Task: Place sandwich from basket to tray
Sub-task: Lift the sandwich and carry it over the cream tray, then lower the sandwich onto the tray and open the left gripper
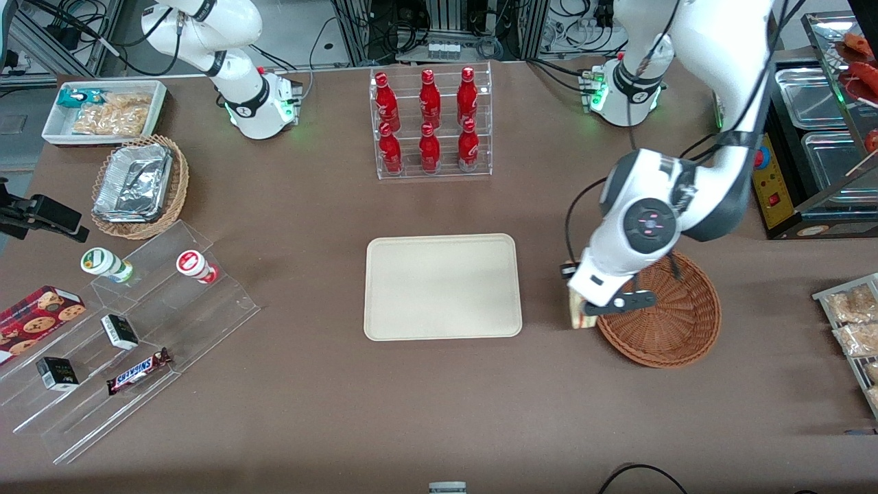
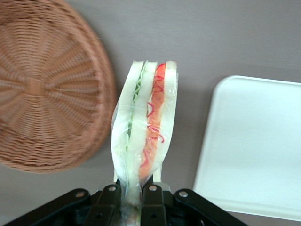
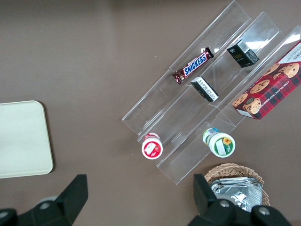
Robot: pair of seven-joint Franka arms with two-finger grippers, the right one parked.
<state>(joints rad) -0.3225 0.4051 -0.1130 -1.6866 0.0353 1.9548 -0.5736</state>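
My left gripper point(image 2: 134, 190) is shut on the sandwich point(image 2: 146, 127), a wrapped wedge of white bread with red and green filling stripes. In the front view the gripper point(image 1: 583, 312) holds the sandwich point(image 1: 578, 317) above the table, just beside the rim of the reddish-brown wicker basket point(image 1: 675, 322) and between it and the cream tray point(image 1: 442, 285). The basket point(image 2: 42, 89) looks empty in the wrist view. The tray point(image 2: 254, 141) is empty and lies toward the parked arm's end from the gripper.
A clear rack of red bottles point(image 1: 431, 123) stands farther from the front camera than the tray. Clear stepped shelves with snacks point(image 1: 130, 329), a tan basket of foil containers point(image 1: 137, 185) and a white bin point(image 1: 103, 110) lie toward the parked arm's end. Bagged snacks point(image 1: 854, 322) sit at the working arm's end.
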